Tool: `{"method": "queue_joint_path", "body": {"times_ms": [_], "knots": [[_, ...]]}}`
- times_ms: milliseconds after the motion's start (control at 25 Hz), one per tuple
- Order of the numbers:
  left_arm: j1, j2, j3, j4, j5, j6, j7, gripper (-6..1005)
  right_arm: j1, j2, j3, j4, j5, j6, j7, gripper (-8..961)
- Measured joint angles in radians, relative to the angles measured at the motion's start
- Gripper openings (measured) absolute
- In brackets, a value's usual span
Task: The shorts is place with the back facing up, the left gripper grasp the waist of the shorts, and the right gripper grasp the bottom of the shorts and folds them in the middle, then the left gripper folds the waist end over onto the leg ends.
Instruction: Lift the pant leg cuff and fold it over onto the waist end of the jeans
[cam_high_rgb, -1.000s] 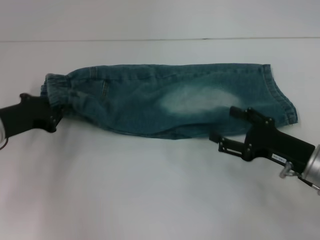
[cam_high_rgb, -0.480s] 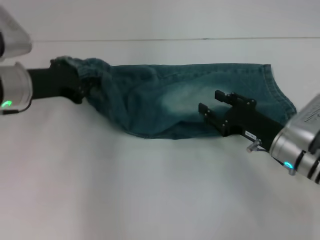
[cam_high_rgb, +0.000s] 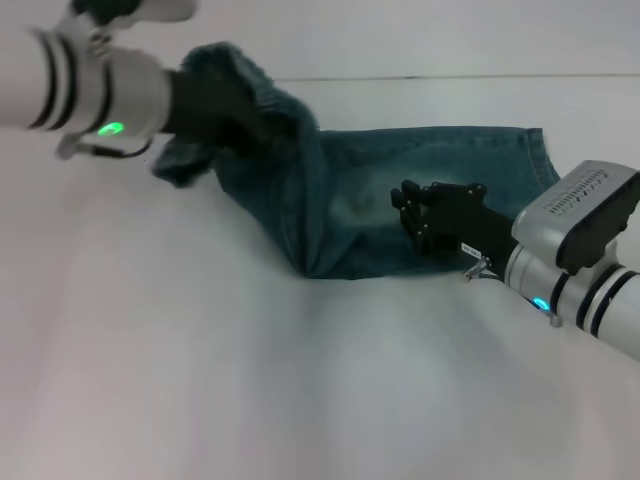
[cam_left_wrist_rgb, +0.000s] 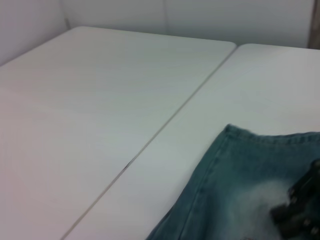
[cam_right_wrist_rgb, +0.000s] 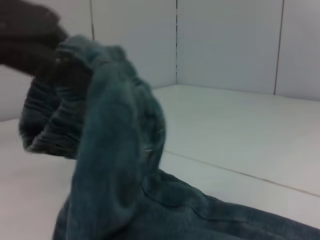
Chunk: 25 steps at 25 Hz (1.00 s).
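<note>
The shorts (cam_high_rgb: 350, 190) lie as a long strip of faded blue-green denim across the white table. My left gripper (cam_high_rgb: 232, 105) is shut on the ruffled waist (cam_high_rgb: 250, 80) and holds it well above the table at the upper left. The denim drapes down from there to a fold (cam_high_rgb: 310, 265). My right gripper (cam_high_rgb: 412, 218) is closing on the middle of the shorts, pointing left. The leg ends (cam_high_rgb: 540, 150) lie flat at the right. The right wrist view shows the raised waist (cam_right_wrist_rgb: 75, 100) and the left gripper (cam_right_wrist_rgb: 27, 37). The left wrist view shows a hem (cam_left_wrist_rgb: 265, 139).
The white table (cam_high_rgb: 250, 380) stretches wide in front of the shorts. A thin seam (cam_high_rgb: 400, 77) runs across the back; the left wrist view shows the seam (cam_left_wrist_rgb: 150, 142) between two tabletops. A pale wall (cam_right_wrist_rgb: 225, 45) stands behind.
My left gripper has risen and swung right with the waist, peeling the shorts off the table. My right gripper has slid left onto the middle of the shorts.
</note>
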Motion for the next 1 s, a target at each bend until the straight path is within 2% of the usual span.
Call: {"method": "queue_joint_path", "body": {"times_ms": [160,440,720,880,1000], "knots": [[-0.099,-0.001,0.079,0.005,0.052,0.002,-0.08,104,0.037,0.0,0.001,0.028,-0.007,0.057,0.001,85],[-0.304,-0.006,0.152,-0.099,0.081,-0.016,-0.171,118,0.061,0.005,-0.001,0.048,-0.013,0.099,-0.001,30],[-0.453,-0.012,0.228,-0.265,0.075,-0.09,-0.193,132,0.064,0.004,0.005,0.058,-0.1,0.096,0.043,2],[-0.5,-0.015,0.286,-0.349,0.07,-0.153,-0.202,141,0.041,-0.001,0.014,0.057,-0.098,0.071,0.041,6],[-0.506,-0.015,0.328,-0.369,0.07,-0.189,-0.217,147,-0.033,-0.015,0.018,0.016,-0.099,-0.019,0.057,9]]}}
